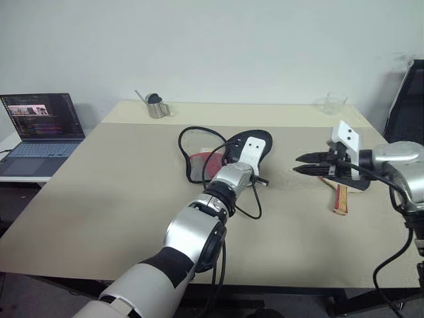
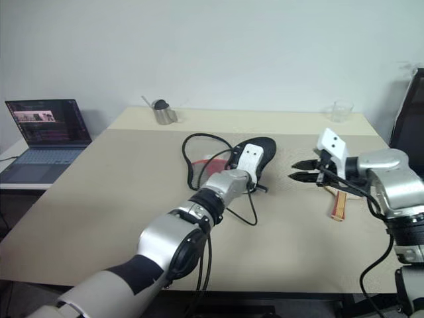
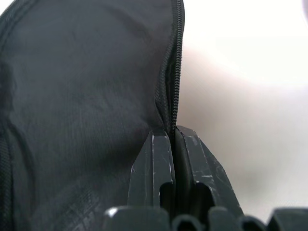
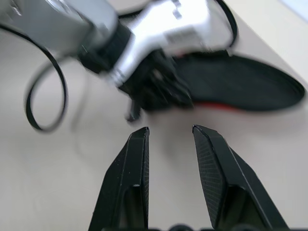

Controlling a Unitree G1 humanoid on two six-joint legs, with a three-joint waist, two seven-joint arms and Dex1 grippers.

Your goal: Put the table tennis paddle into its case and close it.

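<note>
The case [image 1: 263,140], black fabric with a red part, lies at the table's middle. My left gripper [image 3: 174,135] is shut on the case's zipper edge, with the black fabric [image 3: 72,96] beside the fingers. In the right wrist view the left gripper [image 4: 161,91] clamps the case [image 4: 240,84] near its rim. The table tennis paddle [image 1: 341,199] lies on the table at the right, its striped handle showing and its black face mostly behind my right arm. To the right of the case, my right gripper [image 1: 297,164] hovers open and empty, pointing toward it.
A black cable [image 1: 189,142] hangs over the case. At the table's far edge stand a small metal watering can [image 1: 157,106] and a clear cup [image 1: 334,103]. An open laptop [image 1: 43,129] sits on a side surface at the left. A black chair [image 1: 407,99] stands at the right.
</note>
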